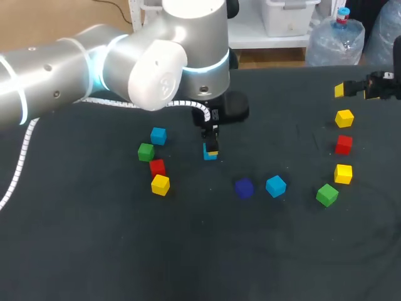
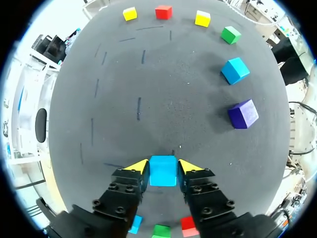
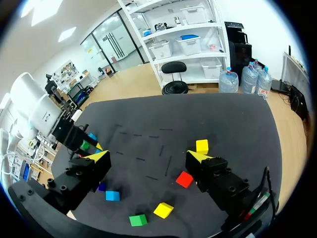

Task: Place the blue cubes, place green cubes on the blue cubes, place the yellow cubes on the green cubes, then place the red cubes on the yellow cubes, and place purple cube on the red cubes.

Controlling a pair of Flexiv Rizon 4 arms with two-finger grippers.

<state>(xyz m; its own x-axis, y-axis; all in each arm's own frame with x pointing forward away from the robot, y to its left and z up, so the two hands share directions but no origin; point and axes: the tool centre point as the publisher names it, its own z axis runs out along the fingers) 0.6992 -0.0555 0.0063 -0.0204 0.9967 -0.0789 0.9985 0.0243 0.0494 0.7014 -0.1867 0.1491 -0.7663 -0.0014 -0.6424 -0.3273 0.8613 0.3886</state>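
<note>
The left gripper [image 2: 163,166] has its jaws standing narrow on the blue cube [image 2: 163,173], one yellow tip against each side face and the cube square between them. I cannot tell whether the cube rests on the tabletop [image 2: 148,99]. Ahead of those jaws and off toward my right lie the purple cube [image 2: 243,113] and, just past it, a second blue cube [image 2: 235,70]. The right gripper [image 3: 148,157], jaws wide and empty, is well apart from both.

A blue cube [image 2: 163,170] sits level, between the opening jaws of the left hand [image 2: 163,166]; the purple cube [image 2: 243,113] lies nearby.
</note>
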